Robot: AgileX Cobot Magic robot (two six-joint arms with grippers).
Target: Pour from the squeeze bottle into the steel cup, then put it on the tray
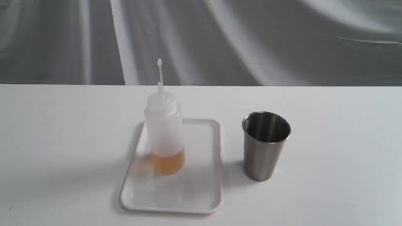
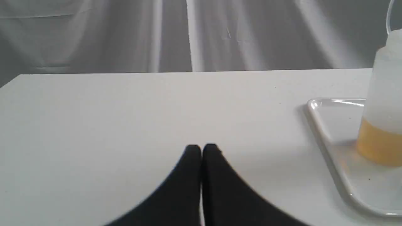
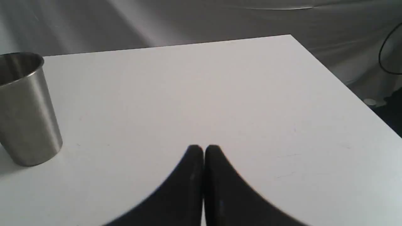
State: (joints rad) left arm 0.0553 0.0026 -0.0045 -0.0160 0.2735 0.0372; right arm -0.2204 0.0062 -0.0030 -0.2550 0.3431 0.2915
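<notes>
The squeeze bottle (image 1: 164,125) stands upright on the white tray (image 1: 201,188), with amber liquid filling its lowest part. The steel cup (image 1: 264,145) stands upright on the table to the right of the tray, apart from it. Neither arm shows in the exterior view. In the left wrist view my left gripper (image 2: 201,147) is shut and empty over bare table, well away from the squeeze bottle (image 2: 381,103) and the tray (image 2: 333,150). In the right wrist view my right gripper (image 3: 204,148) is shut and empty, some way from the steel cup (image 3: 26,110).
The white table (image 1: 329,125) ends at a grey draped backdrop (image 1: 251,40). The right wrist view shows the table's far corner (image 3: 290,36) and side edge, with a black cable (image 3: 388,53) beyond it.
</notes>
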